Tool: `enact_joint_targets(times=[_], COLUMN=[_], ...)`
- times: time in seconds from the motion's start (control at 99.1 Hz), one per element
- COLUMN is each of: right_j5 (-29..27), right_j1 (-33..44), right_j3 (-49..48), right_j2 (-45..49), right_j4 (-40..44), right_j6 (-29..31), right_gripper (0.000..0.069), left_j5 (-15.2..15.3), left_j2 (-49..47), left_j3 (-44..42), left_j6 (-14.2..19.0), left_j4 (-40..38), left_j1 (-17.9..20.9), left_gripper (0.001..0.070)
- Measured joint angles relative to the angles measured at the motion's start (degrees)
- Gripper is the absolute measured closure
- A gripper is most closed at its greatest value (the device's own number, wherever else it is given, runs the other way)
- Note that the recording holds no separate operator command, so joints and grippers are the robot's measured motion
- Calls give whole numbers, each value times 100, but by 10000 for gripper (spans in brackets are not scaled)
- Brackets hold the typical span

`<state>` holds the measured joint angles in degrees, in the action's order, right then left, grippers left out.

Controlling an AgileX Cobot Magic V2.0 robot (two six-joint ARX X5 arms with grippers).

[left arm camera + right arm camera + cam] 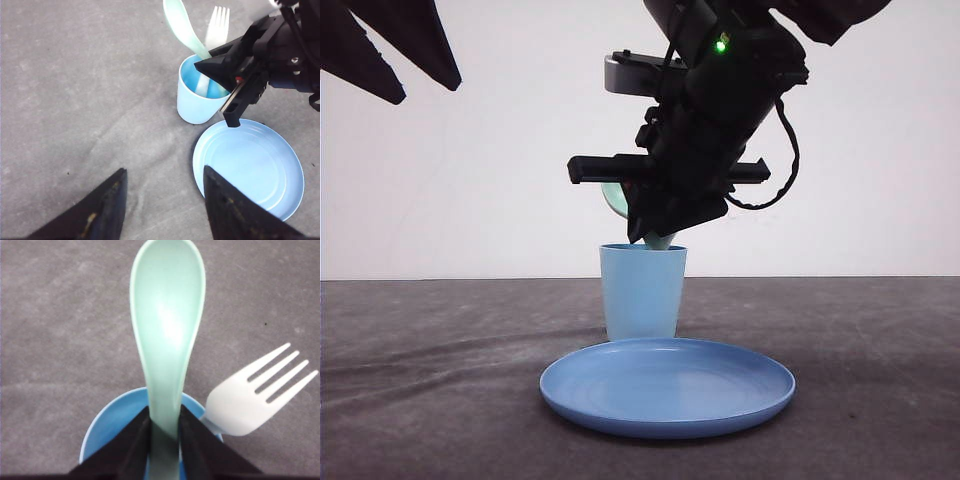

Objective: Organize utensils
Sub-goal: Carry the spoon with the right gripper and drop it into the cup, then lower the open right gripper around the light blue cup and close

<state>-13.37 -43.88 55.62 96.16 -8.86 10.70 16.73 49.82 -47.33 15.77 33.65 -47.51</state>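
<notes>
Currently my right gripper [164, 432] is clamped on the handle of the spoon [167, 330], its fingers [131, 442] pressed against both sides just above the cup [198, 97]. The spoon is pale mint-green plastic, glossy, with a long oval bowl pointing up and away from the cup; its handle end appears to reach inside the cup, though the gripper hides that part from me. The fork [255, 400] is white plastic with four tines and stands in the same light blue cup, leaning on the rim beside the spoon. A round blue plate [668, 388] lies just in front of the cup on the grey table [430, 380]. My left gripper [162, 202] hangs apart over the table, jaws spread and holding nothing.
</notes>
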Motion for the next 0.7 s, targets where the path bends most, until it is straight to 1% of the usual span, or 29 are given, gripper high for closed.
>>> enact_joint_targets(times=[0.111,0.151,0.192,0.333,0.454,0.615,0.696], right_j5=[0,4,7,4,4,11,140], right_j1=[0,0,0,-22,-68,-153,-236], right_j3=[0,0,0,0,0,2,4], right_j2=[0,0,0,-48,-339,-1150,-1556], right_j4=[-85,-85,-90,-103,-52,468,861], right_j6=[9,11,13,15,15,15,17], right_gripper=[420,386,368,350,349,349,347], left_j5=[0,0,0,0,0,0,0], left_j2=[0,0,0,0,0,2,2], left_j3=[0,0,0,0,0,0,0], left_j6=[2,4,9,9,11,11,11], left_j4=[0,0,0,0,0,2,0], left_j1=[0,0,0,0,0,0,0], left_gripper=[431,431,431,431,431,431,431])
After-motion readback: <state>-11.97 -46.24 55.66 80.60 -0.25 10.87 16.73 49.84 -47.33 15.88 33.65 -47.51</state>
